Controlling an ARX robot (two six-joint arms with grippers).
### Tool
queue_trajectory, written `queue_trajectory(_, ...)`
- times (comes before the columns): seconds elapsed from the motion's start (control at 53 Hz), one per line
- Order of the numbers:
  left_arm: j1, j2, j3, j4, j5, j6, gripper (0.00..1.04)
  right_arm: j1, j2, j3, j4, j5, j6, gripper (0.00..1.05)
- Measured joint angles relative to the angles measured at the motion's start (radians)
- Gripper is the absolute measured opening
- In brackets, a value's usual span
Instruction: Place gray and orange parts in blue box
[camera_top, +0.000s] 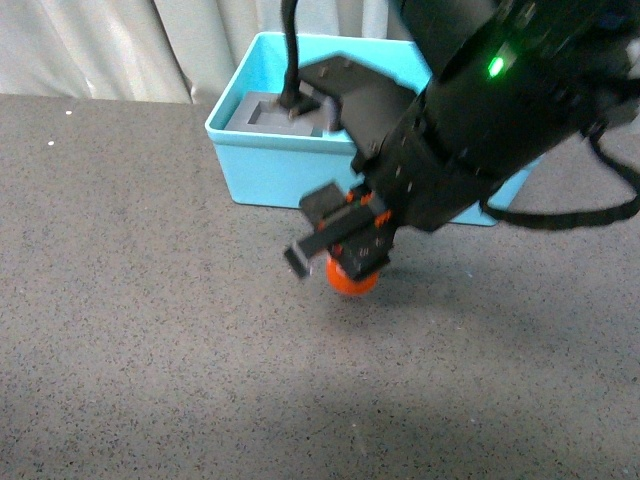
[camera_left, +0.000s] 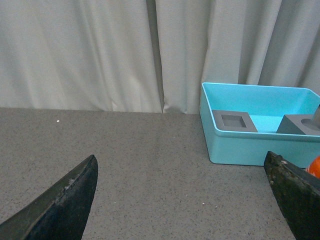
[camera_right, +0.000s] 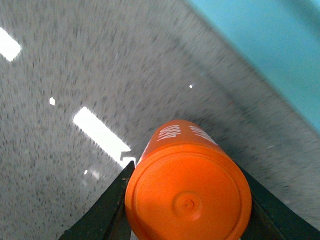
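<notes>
My right gripper (camera_top: 350, 255) is shut on the orange cylinder (camera_top: 352, 280), just above the table in front of the blue box (camera_top: 280, 175). In the right wrist view the orange cylinder (camera_right: 187, 195), with white digits on its side, fills the space between the dark fingers (camera_right: 107, 210). Two gray cubes lie inside the blue box (camera_left: 240, 147): one with a square recess (camera_left: 234, 121) and another (camera_left: 300, 125) beside it, partly cut off. My left gripper (camera_left: 182, 200) is open over bare table, well short of the box.
The table is a dark speckled surface (camera_top: 150, 300). Pale curtains (camera_left: 100, 50) hang behind it and the box. The bulky right arm (camera_top: 480, 130) hides the right half of the box in the front view.
</notes>
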Motion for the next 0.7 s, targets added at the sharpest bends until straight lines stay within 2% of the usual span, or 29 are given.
queue_trajectory(0.189, 0.000, 0.000, 0.000, 0.000, 0.000, 0.000, 0.98, -0.064, -0.080, 0.096, 0.055, 0.061, 0.040, 0.45)
queue_trajectory(0.302, 0.000, 0.000, 0.000, 0.000, 0.000, 0.000, 0.98, -0.106, -0.048, 0.230, 0.060, 0.096, 0.069, 0.45)
queue_trajectory(0.697, 0.000, 0.000, 0.000, 0.000, 0.000, 0.000, 0.98, -0.121, 0.282, 0.590, -0.142, 0.056, 0.154, 0.45)
